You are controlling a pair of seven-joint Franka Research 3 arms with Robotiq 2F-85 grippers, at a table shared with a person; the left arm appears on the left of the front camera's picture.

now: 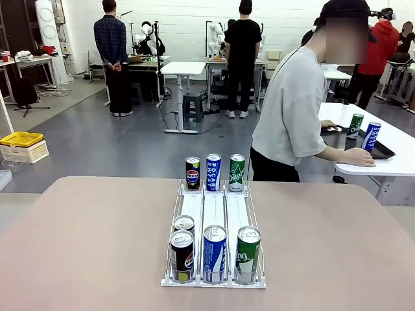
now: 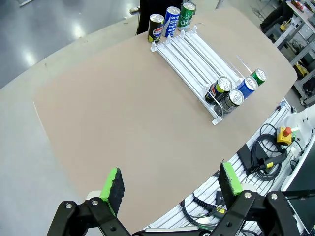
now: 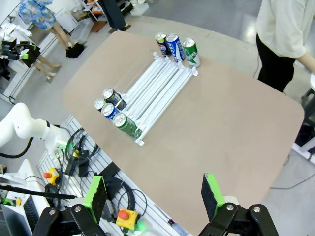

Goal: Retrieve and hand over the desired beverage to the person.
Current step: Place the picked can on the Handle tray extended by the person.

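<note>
A white wire rack (image 1: 214, 207) with three lanes stands in the middle of the brown table (image 1: 84, 240). At its far end are a black Pepsi can (image 1: 192, 173), a blue Pocari can (image 1: 213, 172) and a green can (image 1: 237, 172). At the near end stand two black cans (image 1: 182, 254), a blue can (image 1: 214, 253) and a green can (image 1: 248, 254). The person (image 1: 292, 110) in a grey sweatshirt stands past the far right corner, turned to a side table with both hands on it. My left gripper (image 2: 171, 182) hangs open high over the table. My right gripper (image 3: 154, 192) is open too, above the table's near edge.
A white side table (image 1: 395, 170) at the right holds a black tray (image 1: 381, 151), a green can (image 1: 355, 124) and a blue can (image 1: 371, 136). Other people stand at benches in the back. A yellow crate (image 1: 21, 138) lies on a whitish box at the left.
</note>
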